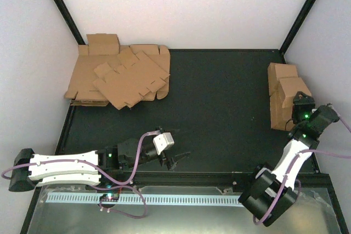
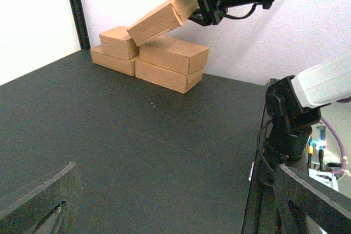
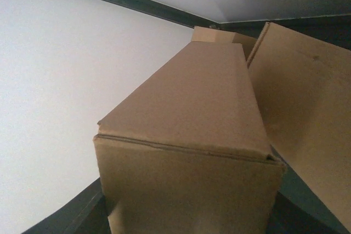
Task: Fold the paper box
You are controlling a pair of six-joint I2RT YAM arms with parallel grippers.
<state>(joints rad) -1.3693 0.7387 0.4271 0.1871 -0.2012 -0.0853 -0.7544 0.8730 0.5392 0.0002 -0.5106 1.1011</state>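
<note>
The long, rectangular, plain brown cardboard paper box (image 2: 162,20) is folded up and closed. It hangs tilted at about 3 o'clock on the matte black bench (image 1: 219,108), close to the white right wall. Its higher end points toward 6 o'clock and its lower end dips toward 12 o'clock.

The right hand (image 2: 196,5) is clenched on that higher end and grasps the paper box clear of the bench top. In the right wrist view the box fills the middle of the picture, end face nearest, and the fingers themselves show on either side of it.

The lower end comes down over a stack of blocky brown cardboard cuboids (image 2: 164,67). They sit on the bench against the same wall, directly under the box. I cannot tell whether the low corner touches the top of the stack or stops just above it.

The left hand (image 1: 174,161) is well apart from all this, high over the bench at about 7 o'clock. It points toward 3 o'clock and is released: its dark fingers (image 2: 38,201) are spread wide with only bare bench between them.

At about 10 o'clock, in the far left corner, lies a heap of flat brown cardboard sheets (image 1: 123,78) with cut flaps and tabs. The sheets overlap one another at different angles.
</note>
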